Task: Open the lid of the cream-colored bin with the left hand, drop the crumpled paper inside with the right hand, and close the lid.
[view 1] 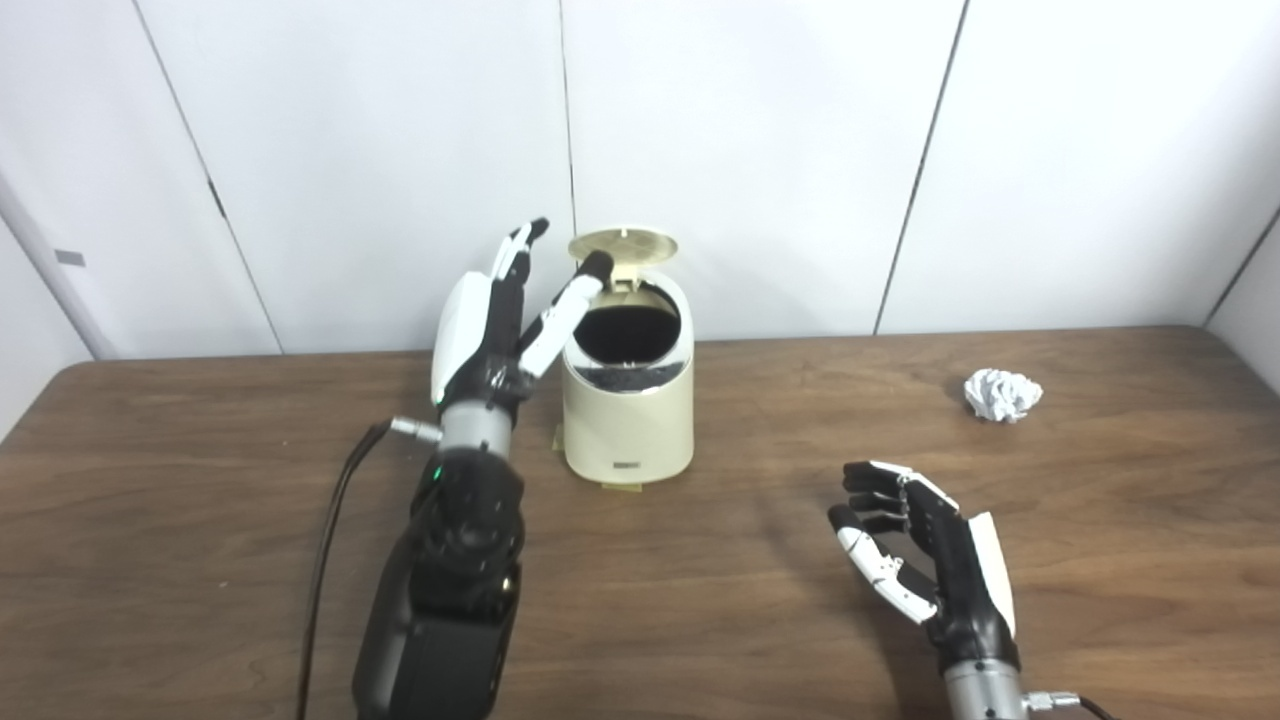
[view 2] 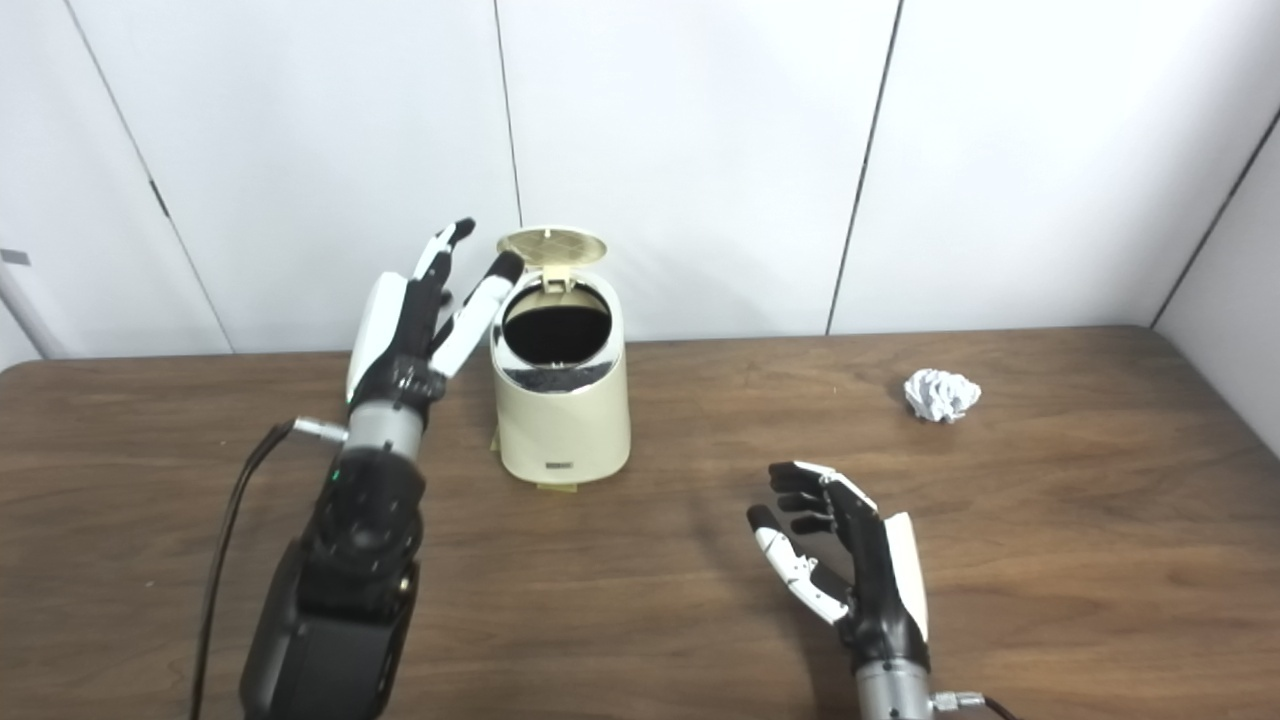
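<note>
The cream-colored bin (view 1: 628, 400) stands upright on the wooden table (view 1: 200, 480), toward its far edge and a little left of centre. It is a small, smooth, rounded container with a slanted top, a shiny metallic band around the mouth and a small dark label low on its front. Its round lid (view 1: 622, 246) is tipped up and back on a hinge at the rear, so the ribbed underside shows. The opening is dark, and what lies inside cannot be made out.

The left hand (view 1: 490, 325) is raised just beside the bin on its left. Its fingers are spread and pointing upward, and it holds nothing. Its thumb (view 1: 570, 305) reaches up toward the left edge of the raised lid; whether it touches the lid cannot be told. The hand has white shells over black parts, on a bulky black forearm with a dark cable (view 1: 330, 540) trailing down to the table's near edge.

The crumpled paper (view 1: 1002, 394) is a white, creased ball lying on the table well to the right of the bin. The right hand (view 1: 925, 550) hovers low over the table's near right part, well apart from the paper and nearer the camera. Its palm faces left with fingers loosely curled and apart, and it holds nothing.

The table has a dark brown wood grain with rounded corners. Behind it stands a wall of plain white panels (view 1: 750, 150).
</note>
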Available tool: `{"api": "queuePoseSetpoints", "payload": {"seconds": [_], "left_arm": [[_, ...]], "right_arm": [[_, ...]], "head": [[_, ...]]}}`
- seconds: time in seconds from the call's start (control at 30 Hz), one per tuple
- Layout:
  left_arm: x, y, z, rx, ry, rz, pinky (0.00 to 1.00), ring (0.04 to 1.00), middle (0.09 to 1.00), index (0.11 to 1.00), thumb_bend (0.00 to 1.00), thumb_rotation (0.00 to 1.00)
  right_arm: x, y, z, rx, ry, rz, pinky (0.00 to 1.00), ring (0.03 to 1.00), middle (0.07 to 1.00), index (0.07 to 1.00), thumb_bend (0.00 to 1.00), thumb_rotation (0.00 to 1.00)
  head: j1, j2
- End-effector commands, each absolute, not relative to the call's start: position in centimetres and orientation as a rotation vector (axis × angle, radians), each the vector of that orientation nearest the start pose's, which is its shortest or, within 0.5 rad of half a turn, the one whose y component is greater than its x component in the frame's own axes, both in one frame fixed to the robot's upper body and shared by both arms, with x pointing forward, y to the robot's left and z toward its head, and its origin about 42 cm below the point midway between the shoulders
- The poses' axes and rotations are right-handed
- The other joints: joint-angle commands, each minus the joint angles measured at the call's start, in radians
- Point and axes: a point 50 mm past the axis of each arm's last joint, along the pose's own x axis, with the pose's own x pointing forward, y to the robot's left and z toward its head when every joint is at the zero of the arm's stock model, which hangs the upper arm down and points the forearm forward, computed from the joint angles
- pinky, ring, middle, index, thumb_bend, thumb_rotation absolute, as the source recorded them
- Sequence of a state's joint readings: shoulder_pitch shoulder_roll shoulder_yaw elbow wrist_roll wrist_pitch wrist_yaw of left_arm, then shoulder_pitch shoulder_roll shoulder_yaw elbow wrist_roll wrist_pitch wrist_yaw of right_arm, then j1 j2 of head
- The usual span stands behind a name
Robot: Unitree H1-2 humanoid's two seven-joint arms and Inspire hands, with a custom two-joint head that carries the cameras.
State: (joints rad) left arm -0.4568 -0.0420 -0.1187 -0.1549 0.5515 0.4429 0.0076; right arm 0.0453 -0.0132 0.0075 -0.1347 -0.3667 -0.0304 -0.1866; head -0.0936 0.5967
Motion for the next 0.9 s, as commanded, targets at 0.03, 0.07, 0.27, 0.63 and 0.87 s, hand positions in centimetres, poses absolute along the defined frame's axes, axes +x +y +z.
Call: {"api": "queuePoseSetpoints", "payload": {"seconds": [0.03, 0.07, 0.27, 0.63, 0.87], "left_arm": [[37.7, 14.2, 28.7, 0.493, -0.405, 0.083, 0.87, 0.957, 0.986, 0.965, 0.69, 1.00], [37.4, 14.4, 28.4, 0.494, -0.424, 0.088, 0.87, 0.958, 0.985, 0.962, 0.69, 1.00], [35.9, 15.8, 27.1, 0.413, -0.444, 0.086, 0.86, 0.930, 0.941, 0.937, 0.62, 1.00], [31.7, 19.1, 23.2, 0.107, -0.327, 0.023, 0.74, 0.797, 0.797, 0.796, 0.51, 1.00], [29.3, 21.4, 21.3, 0.132, -0.286, 0.030, 0.72, 0.787, 0.790, 0.794, 0.51, 1.00]], "right_arm": [[27.7, -22.3, 14.2, -0.384, -0.248, -0.205, 0.58, 0.663, 0.680, 0.670, 0.24, 0.50], [27.7, -22.5, 14.2, -0.389, -0.253, -0.213, 0.58, 0.662, 0.679, 0.669, 0.24, 0.50], [28.3, -23.3, 15.4, -0.432, -0.305, -0.279, 0.56, 0.650, 0.675, 0.668, 0.26, 0.55], [31.8, -28.8, 20.8, -0.776, -0.383, -0.359, 0.46, 0.583, 0.689, 0.728, 0.71, 0.23], [33.9, -31.4, 26.3, -1.011, -0.358, -0.312, 0.48, 0.588, 0.707, 0.742, 0.90, 0.29]], "head": [[0.001, 0.001], [0.001, -0.001], [-0.003, -0.011], [-0.016, -0.019], [-0.018, -0.021]]}}
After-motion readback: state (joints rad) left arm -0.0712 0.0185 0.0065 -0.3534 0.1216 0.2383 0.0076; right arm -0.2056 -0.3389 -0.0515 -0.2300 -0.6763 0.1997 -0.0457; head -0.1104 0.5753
